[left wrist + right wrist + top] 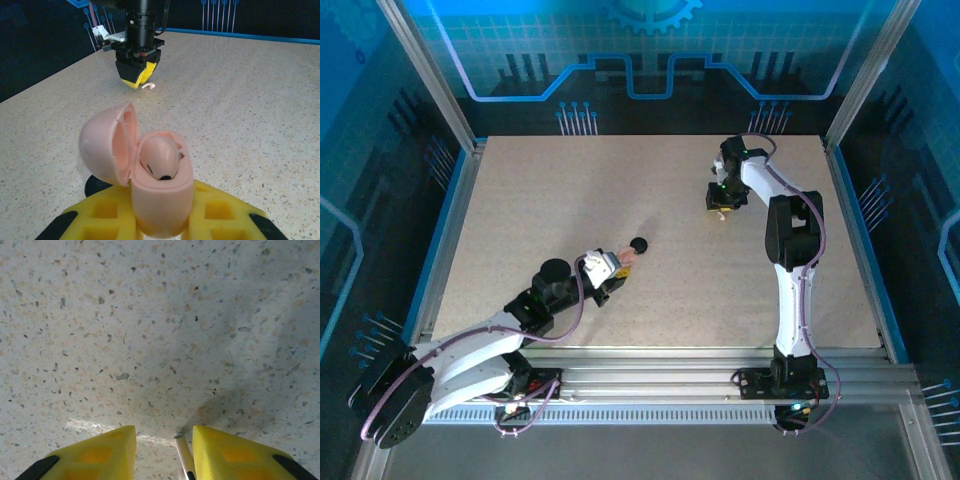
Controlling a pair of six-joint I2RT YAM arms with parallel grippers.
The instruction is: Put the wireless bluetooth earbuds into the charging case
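Observation:
My left gripper [162,212] is shut on a pink charging case [162,200], held upright well above the table. Its lid [102,147] hangs open to the left, and one pink earbud [159,157] sits in the case. In the top view that gripper [618,266] is at centre-left. My right gripper [164,450] points down at the table with its yellow fingers apart. The white-pink stem of the other earbud [184,455] lies between them, close to the right finger. From the left wrist view this earbud [148,86] lies on the table at the right gripper's [136,80] tips.
A small round black puck [639,244] lies on the speckled tabletop [570,190] just beyond the left gripper, and part of it shows beside the case [95,185]. The right gripper [721,207] works at the table's back right.

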